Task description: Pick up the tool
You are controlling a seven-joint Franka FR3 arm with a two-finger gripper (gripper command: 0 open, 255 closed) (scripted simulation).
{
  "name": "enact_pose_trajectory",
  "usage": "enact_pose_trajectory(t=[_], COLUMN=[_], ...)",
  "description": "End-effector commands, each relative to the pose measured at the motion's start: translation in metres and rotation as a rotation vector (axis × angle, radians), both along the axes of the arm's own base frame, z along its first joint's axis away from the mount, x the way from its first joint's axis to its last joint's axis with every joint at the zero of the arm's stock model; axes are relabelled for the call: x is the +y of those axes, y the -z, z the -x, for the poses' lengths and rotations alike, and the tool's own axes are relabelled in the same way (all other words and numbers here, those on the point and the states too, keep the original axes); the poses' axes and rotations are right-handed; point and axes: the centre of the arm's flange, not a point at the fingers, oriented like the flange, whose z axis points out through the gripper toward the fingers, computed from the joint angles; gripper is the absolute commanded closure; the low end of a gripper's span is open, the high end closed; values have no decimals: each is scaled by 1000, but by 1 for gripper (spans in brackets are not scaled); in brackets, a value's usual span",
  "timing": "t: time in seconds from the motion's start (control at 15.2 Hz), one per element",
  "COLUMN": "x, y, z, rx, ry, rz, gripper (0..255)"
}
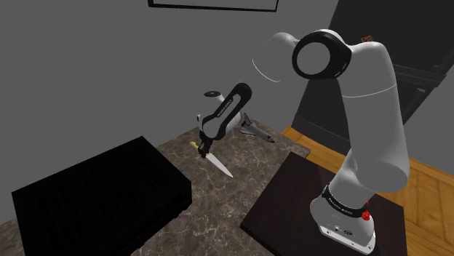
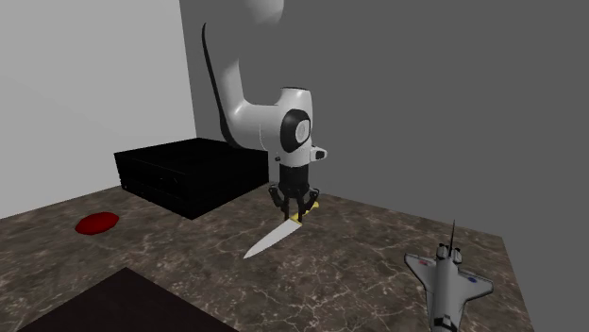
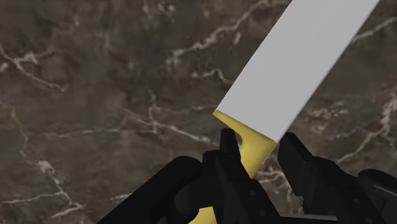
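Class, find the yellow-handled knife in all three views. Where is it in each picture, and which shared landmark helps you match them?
Shoulder view: the knife is just left of centre, below the gripper, with its blade pointing lower right.
Second exterior view: the knife is near the centre, with its blade pointing lower left.
Wrist view: the knife has its grey blade stretching away from the gripper and its yellow handle nearest it.
Shared landmark: the dark veined marble counter beneath it.
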Motion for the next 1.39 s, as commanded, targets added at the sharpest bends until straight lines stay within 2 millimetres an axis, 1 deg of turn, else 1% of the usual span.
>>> enact_pose_trajectory(t=[0.0,0.4,1.32], x=[0,0,0], y=[0,-1,-75], z=[0,0,0], rx=[0,0,0], ry=[0,0,0], rz=[0,0,0], gripper=[255,255,255])
